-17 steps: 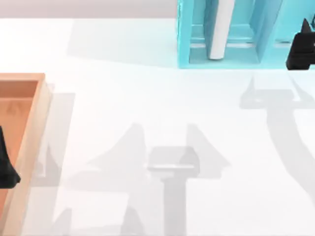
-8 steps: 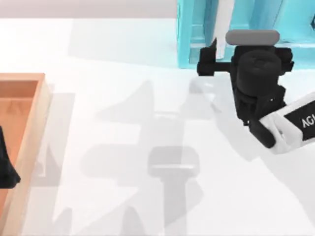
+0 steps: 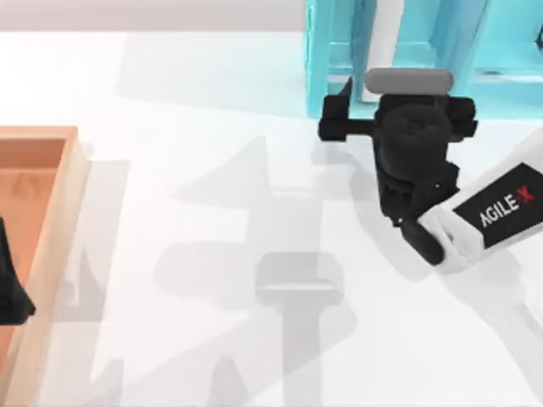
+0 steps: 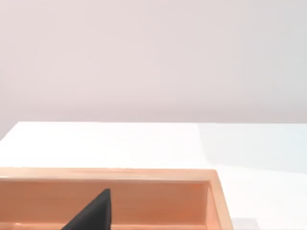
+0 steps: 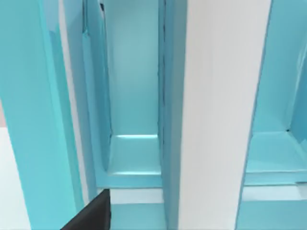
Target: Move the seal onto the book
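Note:
The seal is out of view. The book [image 3: 383,34] stands upright inside the light-blue shelf, white page edges facing out; in the right wrist view the book [image 5: 225,105] is a broad white band between teal walls. My right gripper [image 3: 403,97] hovers just in front of the shelf, pointing into it, open with nothing between its fingers. One of its fingers [image 3: 337,114] juts out to the left, and one of its fingertips [image 5: 93,215] appears in the right wrist view. My left gripper [image 3: 10,288] is parked at the left edge over a wooden tray.
The light-blue shelf [image 3: 318,68] stands at the back right with several upright compartments. A wooden tray [image 3: 64,212] lies at the left edge; its rim [image 4: 144,173] crosses the left wrist view. White tabletop spreads between them.
My right arm has swung in from the right edge and moved left along the shelf front. The left arm has not moved.

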{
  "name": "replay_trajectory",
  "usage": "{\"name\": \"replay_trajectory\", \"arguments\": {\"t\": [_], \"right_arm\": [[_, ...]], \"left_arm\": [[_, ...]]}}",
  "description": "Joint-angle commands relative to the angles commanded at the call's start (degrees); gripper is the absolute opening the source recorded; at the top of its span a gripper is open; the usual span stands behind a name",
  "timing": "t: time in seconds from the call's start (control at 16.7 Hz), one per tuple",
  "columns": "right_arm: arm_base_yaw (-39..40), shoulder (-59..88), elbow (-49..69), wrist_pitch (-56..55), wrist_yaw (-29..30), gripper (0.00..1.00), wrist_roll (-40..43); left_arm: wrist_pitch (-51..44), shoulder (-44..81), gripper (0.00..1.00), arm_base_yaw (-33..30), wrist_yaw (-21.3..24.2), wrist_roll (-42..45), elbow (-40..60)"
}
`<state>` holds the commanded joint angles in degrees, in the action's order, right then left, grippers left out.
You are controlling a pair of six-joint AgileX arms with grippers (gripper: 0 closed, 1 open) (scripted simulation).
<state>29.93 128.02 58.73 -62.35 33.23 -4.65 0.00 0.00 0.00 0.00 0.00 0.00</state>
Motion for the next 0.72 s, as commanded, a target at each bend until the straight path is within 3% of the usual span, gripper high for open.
{"name": "replay_trajectory", "arguments": {"t": [0.24, 0.72], "right_arm": [[-0.7, 1.1, 2.0, 0.9, -0.7, 1.00, 0.1], [-5.3, 11.8, 22.0, 9.6, -5.1, 1.00, 0.9]], "left_arm": [[0.0, 0.0, 1.00, 0.0, 0.0, 0.0, 0.0], [0.0, 0.0, 1.00, 0.0, 0.0, 0.0, 0.0]]}}
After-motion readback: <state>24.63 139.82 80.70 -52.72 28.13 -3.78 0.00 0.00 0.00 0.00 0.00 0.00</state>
